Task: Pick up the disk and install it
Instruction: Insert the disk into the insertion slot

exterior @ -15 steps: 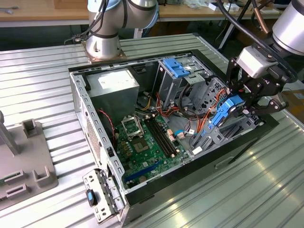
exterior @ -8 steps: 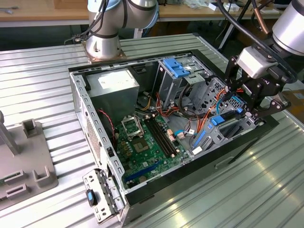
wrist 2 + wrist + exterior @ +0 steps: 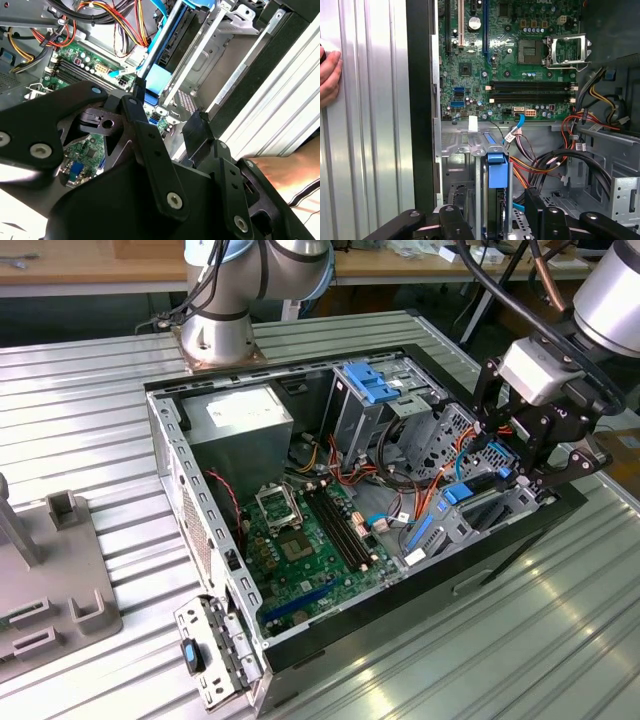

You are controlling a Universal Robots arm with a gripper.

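The disk (image 3: 470, 490), a silver slab with bright blue rails, stands on edge in the drive bay at the exterior view's right end of the open computer case (image 3: 170, 450). My gripper (image 3: 520, 475) hangs right over it. In the first wrist view the disk (image 3: 497, 170) runs edge-on between the two black fingers (image 3: 537, 210), with a small gap on each side. In the second wrist view one finger (image 3: 145, 125) lies along the blue rail (image 3: 155, 47) and the other pad stands apart from it. The gripper is open around the disk.
The motherboard (image 3: 300, 530) fills the case floor, with bundles of red, orange and black cables (image 3: 400, 475) beside the bay. An upright grey cage with a blue latch (image 3: 368, 380) stands behind. A person's hand (image 3: 330, 80) rests on the ribbed metal table just outside the case wall.
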